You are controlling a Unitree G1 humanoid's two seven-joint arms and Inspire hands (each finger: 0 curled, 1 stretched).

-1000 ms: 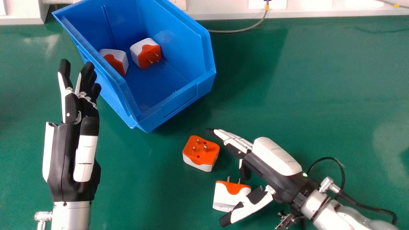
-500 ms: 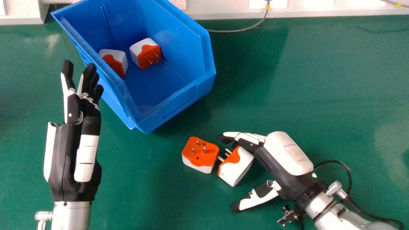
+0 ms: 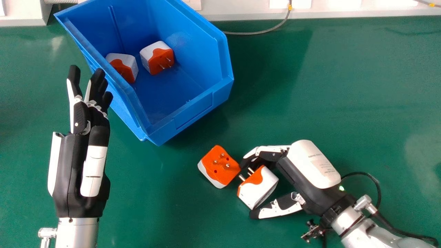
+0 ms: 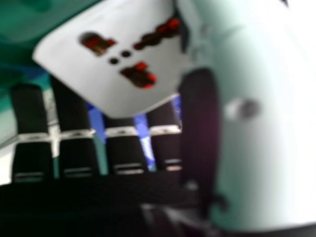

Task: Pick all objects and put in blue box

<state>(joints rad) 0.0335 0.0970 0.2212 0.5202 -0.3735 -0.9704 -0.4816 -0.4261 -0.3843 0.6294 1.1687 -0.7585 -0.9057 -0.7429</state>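
A smooth green desk (image 3: 361, 103) spreads around the right hand (image 3: 311, 163) and the left hand (image 3: 81, 172). Far beyond both, a pale ledge (image 3: 241, 16) borders it. Straight out past the right hand, a white plate (image 3: 299, 4) sits along that ledge, and a grey cable (image 3: 262, 33) with a yellow band (image 3: 290, 7) curves down onto the desk. Beyond the left hand, a ribbed hose (image 3: 61, 1) meets the pale structure. Soft light leaves a hazy sheen (image 3: 422, 148) right of the right hand and a fainter glint (image 3: 56, 43) past the left; a broad shadow (image 3: 272, 62) dims the green beyond the right hand.
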